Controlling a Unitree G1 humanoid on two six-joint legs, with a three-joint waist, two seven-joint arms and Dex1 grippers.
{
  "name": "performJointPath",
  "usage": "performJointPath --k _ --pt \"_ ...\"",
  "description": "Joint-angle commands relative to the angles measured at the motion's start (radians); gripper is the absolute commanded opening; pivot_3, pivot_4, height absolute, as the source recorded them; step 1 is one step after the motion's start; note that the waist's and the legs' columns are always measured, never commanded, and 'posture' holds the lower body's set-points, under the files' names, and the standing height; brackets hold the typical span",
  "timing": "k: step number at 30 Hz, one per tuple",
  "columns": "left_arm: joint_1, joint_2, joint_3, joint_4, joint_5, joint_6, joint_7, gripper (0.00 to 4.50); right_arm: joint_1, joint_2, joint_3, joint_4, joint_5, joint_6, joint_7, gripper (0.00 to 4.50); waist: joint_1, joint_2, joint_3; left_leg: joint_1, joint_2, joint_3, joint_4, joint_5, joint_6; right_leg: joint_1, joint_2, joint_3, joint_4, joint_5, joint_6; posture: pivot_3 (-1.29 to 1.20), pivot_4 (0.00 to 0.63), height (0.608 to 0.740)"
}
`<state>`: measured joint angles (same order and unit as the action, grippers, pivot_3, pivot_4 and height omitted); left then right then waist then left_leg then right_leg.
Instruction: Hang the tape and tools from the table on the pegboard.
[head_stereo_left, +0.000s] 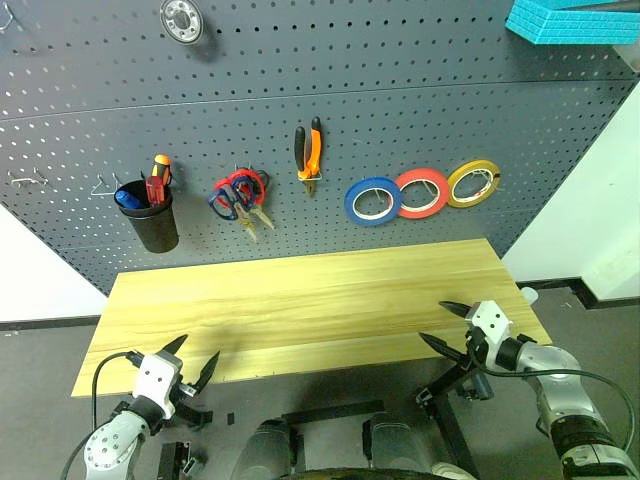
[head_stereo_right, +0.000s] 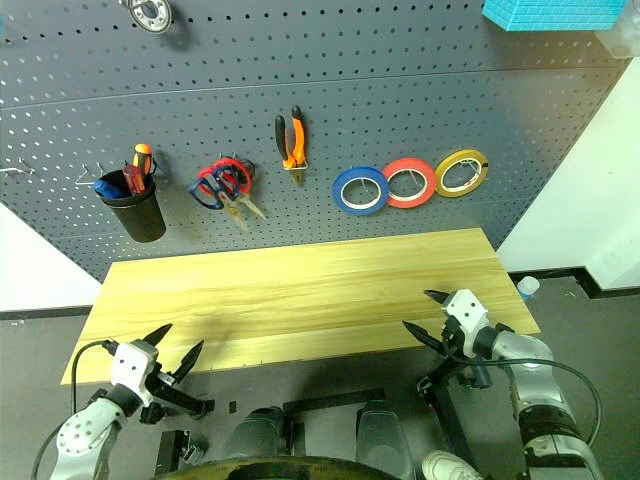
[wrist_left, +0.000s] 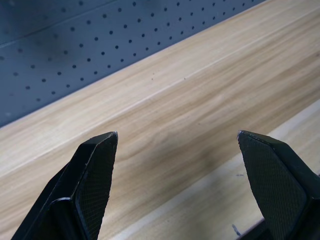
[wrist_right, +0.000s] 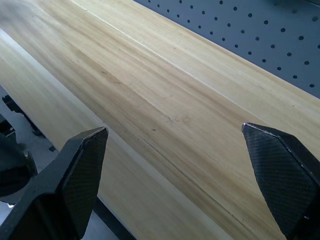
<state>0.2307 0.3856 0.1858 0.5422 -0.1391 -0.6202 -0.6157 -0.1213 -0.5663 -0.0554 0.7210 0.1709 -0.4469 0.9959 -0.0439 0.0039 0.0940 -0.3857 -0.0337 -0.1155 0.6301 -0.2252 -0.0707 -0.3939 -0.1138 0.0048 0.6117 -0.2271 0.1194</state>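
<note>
Wood table (head_stereo_left: 300, 300) | left gripper (head_stereo_left: 197, 357), right gripper (head_stereo_left: 447, 325): low, jaws spread

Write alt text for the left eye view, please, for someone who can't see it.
A dark pegboard holds blue tape, red and yellow rolls, pliers, scissors and a black cup above a bare wooden table. Two open grippers, left and right, hover at its near edge.

We see a dark grey pegboard (head_stereo_left: 420, 110) with a regular hole grid, a light yellowish wood-grain table (head_stereo_left: 300, 300), blue tape (head_stereo_left: 372, 201), a red roll (head_stereo_left: 421, 193), a yellow roll (head_stereo_left: 473, 183), orange-and-black pliers (head_stereo_left: 308, 155) and a black cup (head_stereo_left: 155, 220).
</note>
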Motion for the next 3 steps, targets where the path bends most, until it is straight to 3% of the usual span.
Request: performJointPath --k 1,3 --pt "-0.010 0.007 -0.001 0.007 0.003 -0.032 0.011 3.99 -0.025 0.008 -0.009 0.023 0.005 -0.036 0.005 4.50 0.000 0.000 0.000 0.000 0.000 0.000 0.000 0.000 0.000 0.000 0.000 0.000 0.000 0.000 0.000 -0.04 0.032 0.740" --pt "-0.011 0.008 -0.005 0.013 0.003 -0.038 0.014 3.99 -0.029 0.011 -0.008 0.030 0.005 -0.043 0.006 4.50 0.000 0.000 0.000 0.000 0.000 0.000 0.000 0.000 0.000 0.000 0.000 0.000 0.000 0.000 0.000 -0.04 0.035 0.740"
